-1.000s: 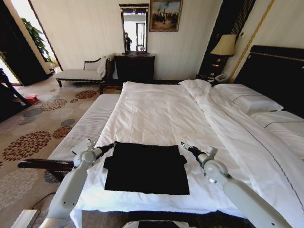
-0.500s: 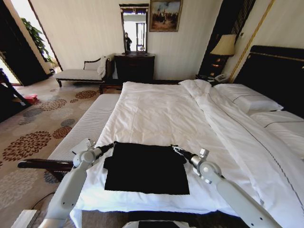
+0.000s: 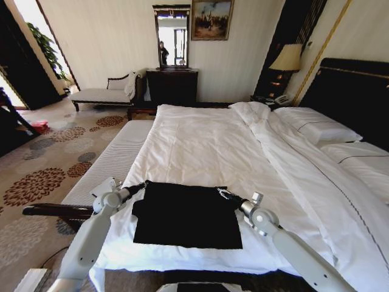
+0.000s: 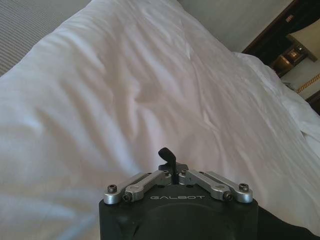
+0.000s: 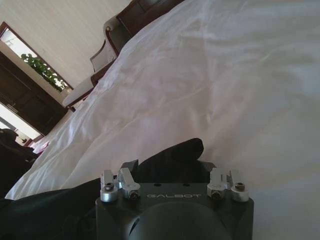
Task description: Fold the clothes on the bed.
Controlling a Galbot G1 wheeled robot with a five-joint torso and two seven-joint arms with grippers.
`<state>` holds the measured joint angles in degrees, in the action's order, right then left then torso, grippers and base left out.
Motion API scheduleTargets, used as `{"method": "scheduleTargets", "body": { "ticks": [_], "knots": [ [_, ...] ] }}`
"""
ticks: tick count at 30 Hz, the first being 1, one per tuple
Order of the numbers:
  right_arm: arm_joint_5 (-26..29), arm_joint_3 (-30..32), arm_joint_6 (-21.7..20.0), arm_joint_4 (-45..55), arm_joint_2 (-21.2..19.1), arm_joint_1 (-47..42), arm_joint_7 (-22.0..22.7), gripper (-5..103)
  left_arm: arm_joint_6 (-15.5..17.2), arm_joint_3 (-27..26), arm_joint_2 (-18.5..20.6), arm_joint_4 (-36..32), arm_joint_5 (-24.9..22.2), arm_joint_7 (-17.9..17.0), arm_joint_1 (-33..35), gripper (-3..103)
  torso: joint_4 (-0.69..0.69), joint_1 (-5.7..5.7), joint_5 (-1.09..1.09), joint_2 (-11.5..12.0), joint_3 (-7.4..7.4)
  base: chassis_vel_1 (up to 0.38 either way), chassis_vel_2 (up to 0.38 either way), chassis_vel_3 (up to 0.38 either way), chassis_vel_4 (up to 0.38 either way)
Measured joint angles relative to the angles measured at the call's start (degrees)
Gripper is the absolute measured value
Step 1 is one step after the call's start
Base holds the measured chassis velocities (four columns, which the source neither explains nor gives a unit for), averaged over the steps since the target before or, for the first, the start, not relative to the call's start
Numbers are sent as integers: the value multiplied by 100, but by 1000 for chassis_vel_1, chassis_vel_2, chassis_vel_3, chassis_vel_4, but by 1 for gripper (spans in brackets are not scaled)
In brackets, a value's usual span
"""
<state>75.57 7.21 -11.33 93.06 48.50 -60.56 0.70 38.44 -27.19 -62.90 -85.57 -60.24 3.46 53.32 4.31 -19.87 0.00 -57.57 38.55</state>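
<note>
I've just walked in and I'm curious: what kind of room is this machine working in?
Probably a hotel bedroom: a large bed with white bedding and a dark headboard, a bedside lamp, and a chaise on patterned carpet.

T-shirt (image 3: 187, 215): matt black cloth, soft, lying flat on the bed (image 3: 200, 146), whose white bedding is smooth woven cloth with soft creases and a faint sheen; headboard (image 3: 355, 97) dark, glossy wood. Left gripper (image 4: 170, 159): matt black plastic body, bare brushed-metal links with small screws, a scrap of black cloth between its closed tips; right gripper (image 5: 172, 152) of the same make, black cloth bunched between its metal links. Bench (image 3: 109, 161) beside the bed: ribbed pale cloth on a dark polished wooden frame.
</note>
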Motion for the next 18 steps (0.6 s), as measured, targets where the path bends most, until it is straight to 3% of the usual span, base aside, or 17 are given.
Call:
{"method": "scheduleTargets", "body": {
  "ticks": [4,8,10,16,18],
  "knots": [
    [-60,9,48,9,-19,-47,-172,54,-3,0,-2,0,2,0,-14,1,0,0,0,0,0,0,0,0,0],
    [-161,34,122,15,-51,-92,-333,33,-18,-9,0,-14,2,-4,-22,1,0,0,0,0,0,0,0,0,0],
    [-208,37,166,5,-53,-91,-362,33,-21,-16,1,-20,2,-5,-22,1,0,0,0,0,0,0,0,0,0],
    [-306,39,573,-163,26,216,-399,6,-103,-109,-3,-77,-21,-8,-73,1,-1,0,0,0,0,0,0,0,0],
    [-283,39,621,-195,41,309,-367,3,-123,-135,-1,-94,-40,-9,-93,1,-2,0,0,0,0,0,0,0,0]
  ]
}}
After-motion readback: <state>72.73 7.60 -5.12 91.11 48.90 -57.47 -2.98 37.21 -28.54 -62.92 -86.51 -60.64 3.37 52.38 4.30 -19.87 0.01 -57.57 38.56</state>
